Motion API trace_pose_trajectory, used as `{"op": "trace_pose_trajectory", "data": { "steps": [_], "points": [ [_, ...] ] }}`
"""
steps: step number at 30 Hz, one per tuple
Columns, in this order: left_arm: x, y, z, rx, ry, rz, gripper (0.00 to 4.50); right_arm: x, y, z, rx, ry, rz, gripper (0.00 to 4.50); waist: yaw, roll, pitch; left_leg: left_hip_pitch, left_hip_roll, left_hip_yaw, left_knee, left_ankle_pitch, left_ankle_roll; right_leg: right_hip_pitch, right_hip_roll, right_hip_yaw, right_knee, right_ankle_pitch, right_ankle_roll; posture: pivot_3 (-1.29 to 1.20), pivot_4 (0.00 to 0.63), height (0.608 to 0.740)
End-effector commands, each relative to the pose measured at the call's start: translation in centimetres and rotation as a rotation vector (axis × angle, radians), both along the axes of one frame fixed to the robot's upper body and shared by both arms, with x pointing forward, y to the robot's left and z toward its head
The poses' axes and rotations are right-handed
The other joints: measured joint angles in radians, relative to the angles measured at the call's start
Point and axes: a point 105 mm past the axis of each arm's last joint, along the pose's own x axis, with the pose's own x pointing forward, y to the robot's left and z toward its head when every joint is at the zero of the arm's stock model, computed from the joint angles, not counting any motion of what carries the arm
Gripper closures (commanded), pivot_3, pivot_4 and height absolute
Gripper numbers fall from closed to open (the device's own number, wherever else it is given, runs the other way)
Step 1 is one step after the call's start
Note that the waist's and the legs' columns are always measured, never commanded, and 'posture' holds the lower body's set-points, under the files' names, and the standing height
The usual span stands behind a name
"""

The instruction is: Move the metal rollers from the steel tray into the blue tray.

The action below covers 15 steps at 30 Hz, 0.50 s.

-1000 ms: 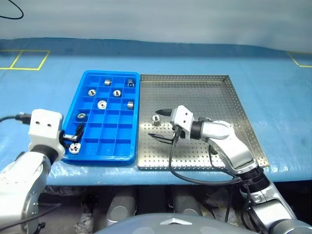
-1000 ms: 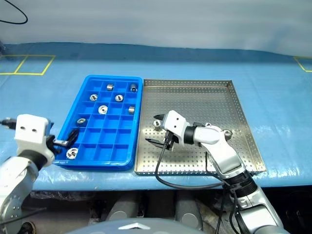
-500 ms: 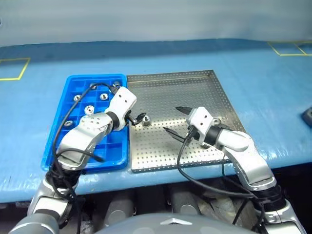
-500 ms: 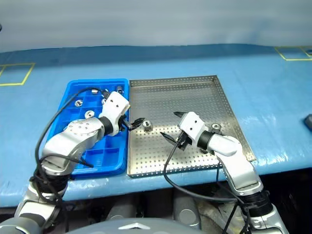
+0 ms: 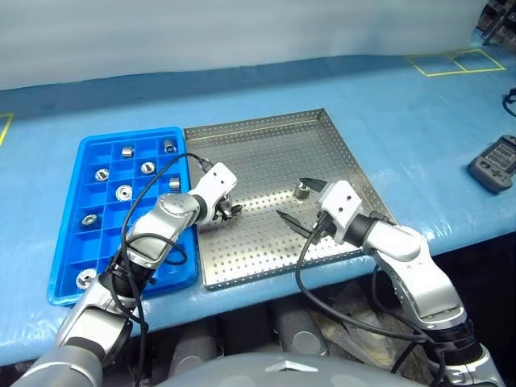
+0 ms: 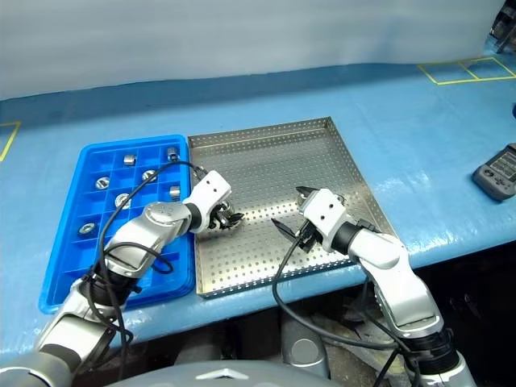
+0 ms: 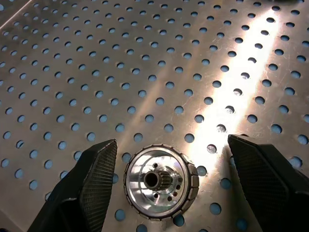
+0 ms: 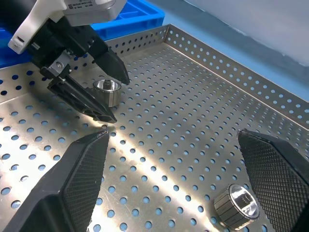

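Left tool lined up on a roller in the steel tray

Nearest, the right tool [image 5: 300,200] hovered agape, another metal roller [image 5: 303,190] just beyond it; the left tool [image 7: 171,186] straddled, unclosed, a roller [image 7: 161,181] lying on the steel tray [image 5: 266,145]. Closing and lifting looked next, then crossing to the blue tray [image 5: 72,266], where several rollers sat.

Open perforated floor across most of the steel tray [image 5: 266,145], crowded only at its middle.

The left gripper [image 5: 231,211] sat low at centre-left of the frame, its spread fingers flanking one roller [image 7: 161,181] with a gap on each side. The right gripper [image 5: 300,198], jaws wide, stood right of centre beside a second roller [image 5: 303,190]. Between the two grippers lay a bare strip of tray floor. The upper part of the tray was unobstructed, bounded by its low rim. At left, rollers occupied the upper cells of the blue tray [image 5: 68,274]; the lower cells were mostly free.
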Motion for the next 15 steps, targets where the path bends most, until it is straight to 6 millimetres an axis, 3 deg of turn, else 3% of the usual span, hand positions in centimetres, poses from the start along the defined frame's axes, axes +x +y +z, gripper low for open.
{"op": "trace_pose_trajectory", "data": {
  "steps": [1, 3, 7, 13, 15],
  "points": [
    [0.65, 0.52, 0.87, 0.024, -0.041, 0.033, 0.52, -0.06, 0.35, 1.20, 0.012, -0.044, 0.019, 0.00, -0.002, 0.000, 0.000, 0.000, 0.000, 0.000, 0.000, 0.000, 0.000, 0.000, 0.000, 0.000, 0.000, 0.000, 0.000, -0.32, 0.150, 0.740],
    [0.75, 0.74, 0.77, 0.023, -0.038, 0.051, 0.52, -0.03, 0.49, 1.23, 0.013, -0.045, 0.024, 0.00, -0.003, 0.000, 0.000, 0.000, 0.000, 0.000, 0.000, 0.000, 0.000, 0.000, 0.000, 0.000, 0.000, 0.000, 0.000, -0.31, 0.150, 0.740],
    [0.77, 0.69, 0.42, 0.022, -0.026, 0.054, 1.37, 0.00, 0.63, 1.29, 0.014, -0.047, 0.031, 0.00, -0.003, 0.000, 0.000, 0.000, 0.000, 0.000, 0.000, 0.000, 0.000, 0.000, 0.000, 0.000, 0.000, 0.000, 0.000, -0.31, 0.150, 0.740],
    [0.66, 0.51, 0.06, 0.013, -0.009, 0.051, 1.37, 0.00, 0.71, 1.34, 0.016, -0.049, 0.034, 0.00, -0.003, 0.000, 0.000, 0.000, 0.000, 0.000, 0.000, 0.000, 0.000, 0.000, 0.000, 0.001, 0.001, 0.000, 0.001, -0.31, 0.150, 0.740],
    [0.67, 0.51, 0.03, 0.009, -0.007, 0.052, 1.75, -0.03, 0.74, 1.33, 0.016, -0.047, 0.036, 0.00, -0.002, 0.000, 0.000, 0.000, 0.000, 0.000, 0.000, 0.000, 0.000, 0.000, 0.000, 0.001, 0.001, 0.000, 0.001, -0.31, 0.150, 0.740]
  ]
}}
